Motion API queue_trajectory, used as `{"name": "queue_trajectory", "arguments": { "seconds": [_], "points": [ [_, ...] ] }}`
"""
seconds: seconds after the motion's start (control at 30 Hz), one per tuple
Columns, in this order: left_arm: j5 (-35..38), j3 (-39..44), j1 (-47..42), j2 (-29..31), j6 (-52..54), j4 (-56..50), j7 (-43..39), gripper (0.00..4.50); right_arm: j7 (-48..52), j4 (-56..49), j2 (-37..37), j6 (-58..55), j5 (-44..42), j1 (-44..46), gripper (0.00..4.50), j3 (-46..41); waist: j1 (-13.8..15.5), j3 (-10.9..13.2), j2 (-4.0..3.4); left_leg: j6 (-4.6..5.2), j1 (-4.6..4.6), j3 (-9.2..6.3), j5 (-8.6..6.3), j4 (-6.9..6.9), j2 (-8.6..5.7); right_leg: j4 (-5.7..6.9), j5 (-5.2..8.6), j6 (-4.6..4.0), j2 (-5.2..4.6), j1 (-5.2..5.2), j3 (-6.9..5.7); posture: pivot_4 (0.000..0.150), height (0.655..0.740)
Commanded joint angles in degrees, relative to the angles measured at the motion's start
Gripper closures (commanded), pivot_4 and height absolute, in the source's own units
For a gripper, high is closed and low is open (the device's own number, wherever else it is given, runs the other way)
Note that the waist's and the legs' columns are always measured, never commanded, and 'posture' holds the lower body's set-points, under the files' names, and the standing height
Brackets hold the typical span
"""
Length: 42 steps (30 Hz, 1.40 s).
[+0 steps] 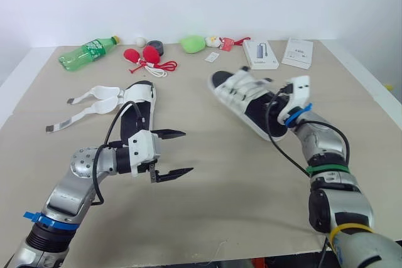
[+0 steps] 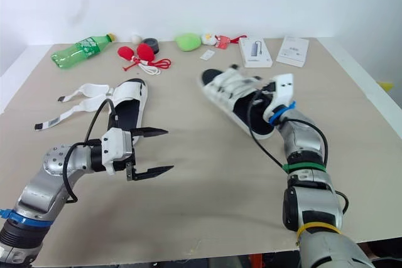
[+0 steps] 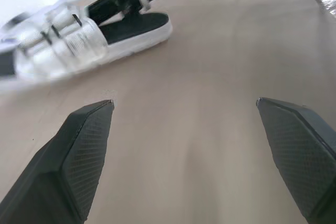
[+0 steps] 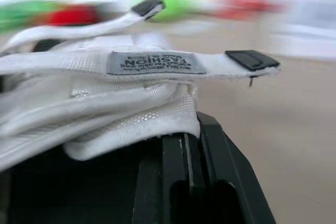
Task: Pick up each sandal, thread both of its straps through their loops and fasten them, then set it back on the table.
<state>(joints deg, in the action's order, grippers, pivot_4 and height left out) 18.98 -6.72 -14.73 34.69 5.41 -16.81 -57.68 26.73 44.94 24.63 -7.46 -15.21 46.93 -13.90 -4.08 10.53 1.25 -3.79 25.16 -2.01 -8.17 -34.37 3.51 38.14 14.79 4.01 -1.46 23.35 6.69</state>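
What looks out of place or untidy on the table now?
The sandal on the robot's left lies with both white straps undone, splayed flat on the table beside it. The other sandal has its straps across its top.

Blurred sandal (image 3: 79, 30), far end cut by frame edge

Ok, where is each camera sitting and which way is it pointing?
Left and right eye: on the head, looking forward and down over the table; left arm, right arm and open left tool show.
Left wrist: facing along its own black fingers toward the right sandal.
Right wrist: close against that sandal's white straps.
All share that sandal.
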Motion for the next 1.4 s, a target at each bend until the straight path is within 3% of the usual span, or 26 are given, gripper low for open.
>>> {"name": "queue_trajectory", "arguments": {
  "seconds": [0.03, 0.2, 0.4, 0.53, 0.73, 0.8, 1.03, 1.1, 1.17, 1.33, 1.4],
  "points": [
    [-0.9, 0.0, -1.6, -1.5, 1.3, -0.1, 2.9, 0.0, -17.8, -12.3, -3.6, -4.7, -0.3, -2.4, 4.45, -5.2, -0.1, 0.0, -0.01, 0.0, 0.0, 0.0, 0.0, 0.03, 0.0, 0.0, 0.01, 0.01, 0.01, 0.02, 0.0, 0.15, 0.74],
    [-1.2, -0.6, -2.2, -3.5, 5.5, -0.5, 5.9, 0.0, -27.8, -21.9, -8.6, -7.1, 1.6, -7.2, 4.45, -5.4, -0.6, 0.0, -0.02, 0.02, -0.08, -0.03, -0.01, 0.07, 0.04, 0.04, 0.03, 0.0, 0.08, 0.02, 0.01, 0.15, 0.74],
    [-0.9, -1.0, -1.7, -4.1, 7.7, -1.3, 7.0, 0.0, -27.9, -27.3, -10.2, -10.2, 0.8, -10.4, 4.45, -4.7, -0.4, 0.0, -0.02, 0.03, -0.07, -0.03, 0.0, 0.01, 0.03, 0.03, 0.04, 0.1, 0.06, -0.02, 0.0, 0.15, 0.74],
    [-1.0, -1.1, -1.5, -4.3, 7.8, -1.2, 7.3, 0.0, -26.0, -27.6, -8.4, -10.6, 2.2, -10.8, 3.12, -3.2, -0.4, 0.0, -0.02, 0.05, -0.08, -0.03, 0.02, 0.01, 0.04, 0.04, 0.07, 0.18, 0.07, -0.02, 0.01, 0.15, 0.74],
    [-1.1, -1.3, -1.8, -4.5, 7.4, -0.6, 7.2, 0.0, -22.8, -29.9, -6.3, -13.7, 2.0, -11.0, 0.45, -1.8, -0.4, 0.0, -0.02, 0.05, -0.08, -0.03, 0.02, 0.02, 0.04, 0.04, 0.07, 0.18, 0.07, -0.01, 0.01, 0.15, 0.74],
    [-1.3, -1.2, -1.9, -4.6, 7.0, -0.2, 7.2, 0.0, -17.6, -32.2, -4.2, -16.2, 1.1, -12.1, 0.18, 0.1, -0.4, 0.0, -0.02, 0.05, -0.08, -0.03, 0.02, 0.02, 0.04, 0.04, 0.07, 0.18, 0.07, -0.01, 0.01, 0.15, 0.74],
    [-1.6, -0.9, -2.0, -4.7, 5.8, 0.7, 7.3, 0.0, 6.7, -37.6, 9.9, -19.2, -1.3, -17.9, 0.18, 6.1, 0.0, 0.0, -0.04, 0.05, -0.07, -0.02, 0.02, 0.01, 0.03, 0.02, 0.1, 0.22, 0.06, -0.03, 0.01, 0.15, 0.74],
    [-1.9, -0.9, -2.1, -4.7, 5.3, 1.0, 7.2, 0.0, 14.4, -37.9, 12.3, -16.5, -3.6, -18.8, 0.18, 6.5, 0.0, 0.0, -0.04, 0.05, -0.06, -0.02, 0.02, -0.01, 0.01, 0.01, 0.13, 0.25, 0.04, -0.06, 0.0, 0.15, 0.74],
    [-3.4, -0.7, -2.3, -4.6, 3.4, 1.6, 8.0, 0.0, 29.5, -38.1, 15.5, -8.3, -6.6, -20.4, 0.18, 7.6, -0.1, 0.0, -0.03, 0.05, -0.06, 0.0, 0.02, -0.03, 0.01, 0.0, 0.12, 0.25, 0.04, -0.05, 0.02, 0.15, 0.74],
    [-4.6, 1.7, -3.3, -6.5, 10.3, 2.8, 15.9, 0.0, 43.7, -33.7, 11.4, -2.8, -15.2, -14.9, 0.18, 5.4, -0.7, 0.0, 0.0, 0.05, -0.15, 0.0, 0.02, -0.05, 0.03, 0.0, 0.09, 0.27, 0.07, -0.11, 0.02, 0.15, 0.74],
    [-5.3, 5.0, -3.7, -8.8, 18.7, 1.6, 24.5, 0.0, 49.1, -30.2, 7.7, -2.4, -15.9, -10.2, 0.18, 9.0, -0.4, 0.0, 0.04, 0.07, -0.14, -0.02, 0.12, -0.17, 0.03, 0.01, -0.11, 0.35, 0.07, -0.14, 0.03, 0.15, 0.74]
  ]
}}
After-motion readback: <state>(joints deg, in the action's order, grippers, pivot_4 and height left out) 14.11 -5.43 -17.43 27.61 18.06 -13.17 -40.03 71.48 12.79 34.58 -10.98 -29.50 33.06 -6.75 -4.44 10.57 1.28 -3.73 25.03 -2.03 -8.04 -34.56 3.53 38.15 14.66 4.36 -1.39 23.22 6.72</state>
